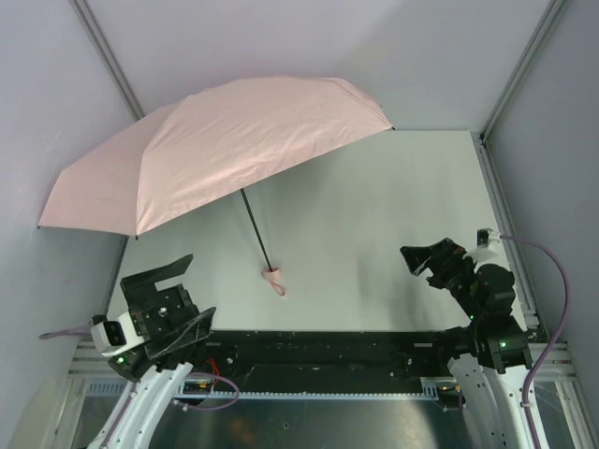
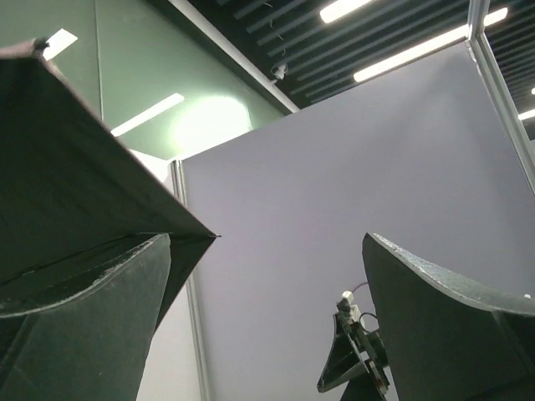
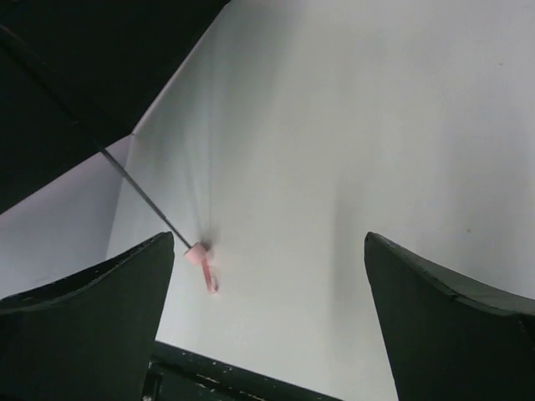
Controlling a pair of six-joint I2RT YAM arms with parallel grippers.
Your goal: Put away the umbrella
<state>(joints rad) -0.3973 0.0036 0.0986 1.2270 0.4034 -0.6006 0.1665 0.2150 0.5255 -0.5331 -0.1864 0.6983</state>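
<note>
The umbrella stands open on the table, its pale pink canopy (image 1: 215, 154) tilted over the back left. Its thin black shaft (image 1: 257, 234) runs down to the small pink handle (image 1: 271, 273), which rests on the table with its loop strap. My left gripper (image 1: 203, 284) is open and empty, left of the handle and apart from it. My right gripper (image 1: 418, 265) is open and empty, well to the right. In the right wrist view the handle (image 3: 197, 251) and shaft (image 3: 142, 192) show beyond my open gripper (image 3: 267, 326). The left wrist view shows the canopy's dark underside (image 2: 75, 167).
The white table (image 1: 374, 215) is enclosed by grey walls (image 1: 281, 37) with metal corner posts at the back left and right. The canopy overhangs the table's left edge. A black rail (image 1: 328, 346) runs along the near edge between the arm bases. The right arm (image 2: 355, 359) shows in the left wrist view.
</note>
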